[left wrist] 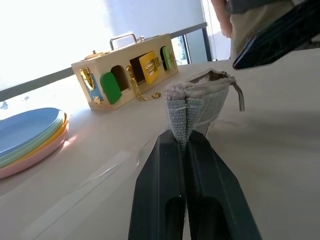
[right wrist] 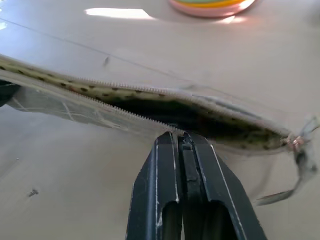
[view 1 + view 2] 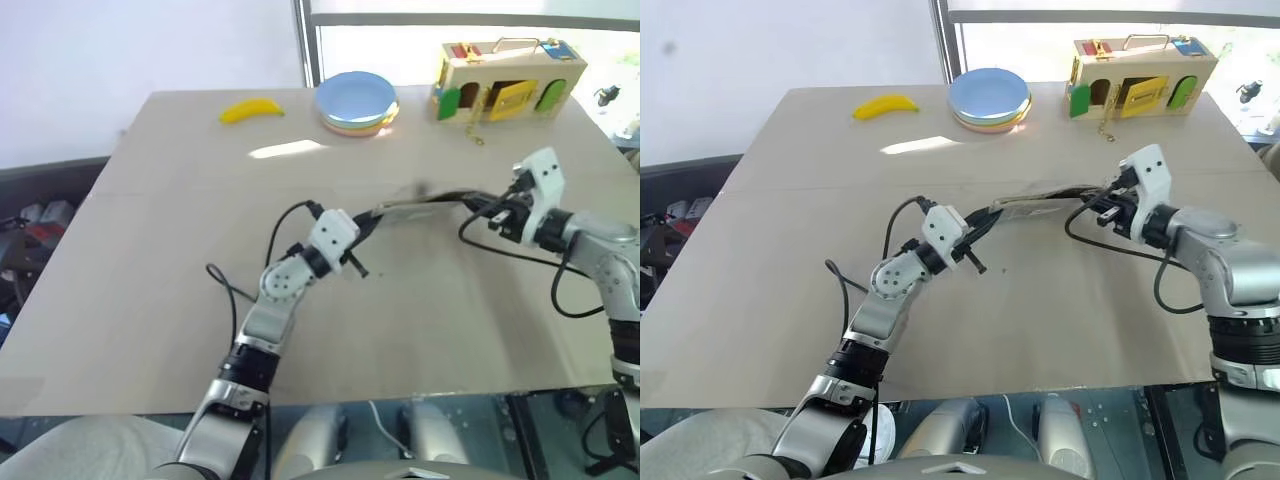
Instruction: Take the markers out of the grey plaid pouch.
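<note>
The grey plaid pouch [image 3: 418, 207] hangs edge-on just above the table, stretched between my two grippers. My left gripper [image 1: 182, 137] is shut on one bunched end of the fabric. At the other end, my right gripper [image 2: 181, 135] is shut, its tips on the near lip of the unzipped mouth. The zipper gapes and shows a pale yellow, dark-spotted lining [image 2: 200, 117]. A zipper pull [image 2: 295, 142] dangles at the far end. The markers are hidden; nothing of them shows in the opening.
At the table's far side sit a yellow banana [image 3: 252, 109], a stack of coloured plates [image 3: 357, 102] and a wooden latch box [image 3: 510, 80]. A person [image 1: 250, 17] stands beyond the table. Cables loop off both wrists.
</note>
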Available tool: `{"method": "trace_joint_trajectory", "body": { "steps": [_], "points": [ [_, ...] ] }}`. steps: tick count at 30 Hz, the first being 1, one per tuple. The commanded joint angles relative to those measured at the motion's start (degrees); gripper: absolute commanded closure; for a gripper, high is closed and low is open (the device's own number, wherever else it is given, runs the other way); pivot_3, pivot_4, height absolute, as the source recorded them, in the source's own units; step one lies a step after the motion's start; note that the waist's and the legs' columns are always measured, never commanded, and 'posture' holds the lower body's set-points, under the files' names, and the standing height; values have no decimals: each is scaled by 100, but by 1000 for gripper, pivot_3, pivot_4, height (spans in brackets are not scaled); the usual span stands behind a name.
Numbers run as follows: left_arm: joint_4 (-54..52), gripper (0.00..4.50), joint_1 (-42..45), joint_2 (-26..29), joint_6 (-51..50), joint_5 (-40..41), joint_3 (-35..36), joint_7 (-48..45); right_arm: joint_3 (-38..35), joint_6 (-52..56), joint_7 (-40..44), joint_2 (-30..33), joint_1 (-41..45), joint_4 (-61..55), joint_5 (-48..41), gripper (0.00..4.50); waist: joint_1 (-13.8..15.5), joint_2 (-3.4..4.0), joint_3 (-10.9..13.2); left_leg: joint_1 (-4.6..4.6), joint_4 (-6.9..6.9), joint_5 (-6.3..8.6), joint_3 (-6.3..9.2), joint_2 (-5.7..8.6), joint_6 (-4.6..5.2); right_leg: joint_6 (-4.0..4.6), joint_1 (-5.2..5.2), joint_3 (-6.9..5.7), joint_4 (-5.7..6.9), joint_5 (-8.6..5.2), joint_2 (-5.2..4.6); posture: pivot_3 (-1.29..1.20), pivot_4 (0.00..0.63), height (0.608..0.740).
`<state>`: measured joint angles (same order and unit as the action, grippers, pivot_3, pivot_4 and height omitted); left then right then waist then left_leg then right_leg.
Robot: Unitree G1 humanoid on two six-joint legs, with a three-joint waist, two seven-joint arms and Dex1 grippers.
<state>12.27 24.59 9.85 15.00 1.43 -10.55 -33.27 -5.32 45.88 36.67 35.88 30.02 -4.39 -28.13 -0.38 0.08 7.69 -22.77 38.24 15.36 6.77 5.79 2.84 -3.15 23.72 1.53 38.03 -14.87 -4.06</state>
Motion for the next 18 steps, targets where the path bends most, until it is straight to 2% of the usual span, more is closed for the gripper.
{"method": "trace_joint_trajectory", "body": {
  "steps": [1, 8, 14, 15, 17, 18],
  "points": [
    [-238, 4500, 21, -8, 104, 80, 1, -15, -13, -209, -10, -42, 214, 9, 96, 4320, -5, 0, 0, 0, 0, 0, 0, 0, 0, 0, 0, 0, 0, 0, 0, 0, 150, 740],
    [-230, 4500, 52, 3, 241, 137, -60, -198, 300, -667, -53, -297, 509, 564, 578, 4320, -26, 0, 0, 1, 1, 0, 0, 0, 0, 0, 0, -1, 1, 0, 0, 0, 150, 740],
    [-217, 4500, 70, 15, 325, 228, -87, -395, 842, -1078, 493, -41, 558, 754, 1065, 4320, -26, 0, 0, 0, 0, 0, 2, 0, 0, 0, 1, -2, -1, 0, 0, 0, 150, 740],
    [-224, 4500, 77, -9, 330, 270, -92, -425, 1057, -1258, 663, 103, 548, 762, 1278, 3964, -25, 0, 0, 0, 0, 0, 1, 0, 0, 0, 0, -2, -1, 0, 0, 0, 150, 740],
    [-261, 4500, 97, -74, 309, 363, -96, -480, 1431, -1574, 969, 370, 529, 730, 1646, 3526, -22, 0, 0, 0, 0, 0, 2, 1, 0, 0, 1, -3, -1, 0, 0, 0, 150, 740],
    [-287, 4500, 109, -113, 275, 417, -90, -504, 1562, -1689, 1087, 467, 537, 710, 1774, 3054, -23, 0, 0, 0, 0, 0, 3, 1, 0, 0, 0, -5, -3, 0, 0, 0, 150, 740]
  ]
}}
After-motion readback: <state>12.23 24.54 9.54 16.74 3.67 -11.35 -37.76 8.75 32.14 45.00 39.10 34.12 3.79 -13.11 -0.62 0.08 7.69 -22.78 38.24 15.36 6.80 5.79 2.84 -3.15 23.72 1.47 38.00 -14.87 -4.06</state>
